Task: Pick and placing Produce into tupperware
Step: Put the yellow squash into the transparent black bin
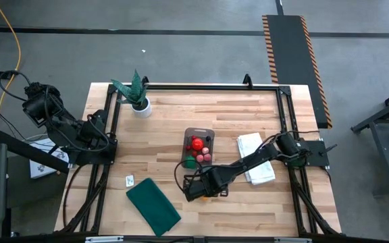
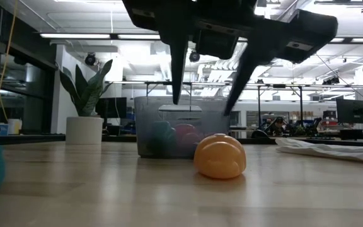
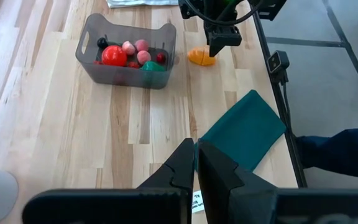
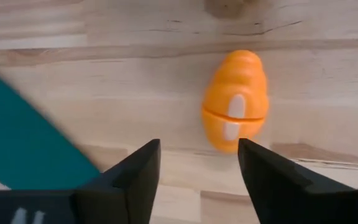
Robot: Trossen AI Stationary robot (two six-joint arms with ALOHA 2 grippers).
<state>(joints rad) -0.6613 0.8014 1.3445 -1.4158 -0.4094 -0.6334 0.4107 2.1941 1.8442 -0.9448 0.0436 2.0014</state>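
Note:
The tupperware (image 1: pixel 199 131), a clear grey box, stands mid-table with a red ball (image 3: pixel 112 55), a green piece and small pink and dark pieces inside. An orange produce piece (image 4: pixel 235 99) lies on its side on the wood just near of the box (image 2: pixel 219 156). My right gripper (image 4: pixel 197 162) hangs open above it, pointing down, fingertips clear of it (image 2: pixel 201 106). My left gripper (image 3: pixel 196 155) is shut and raised at the table's left side, holding nothing.
A potted spiky plant (image 1: pixel 139 94) stands at the far left. A folded white cloth (image 1: pixel 255 158) lies to the right of the box, and a dark green cloth (image 1: pixel 152 206) near the front edge beside a small card (image 1: pixel 130 180). Dark frame rails line the table's sides.

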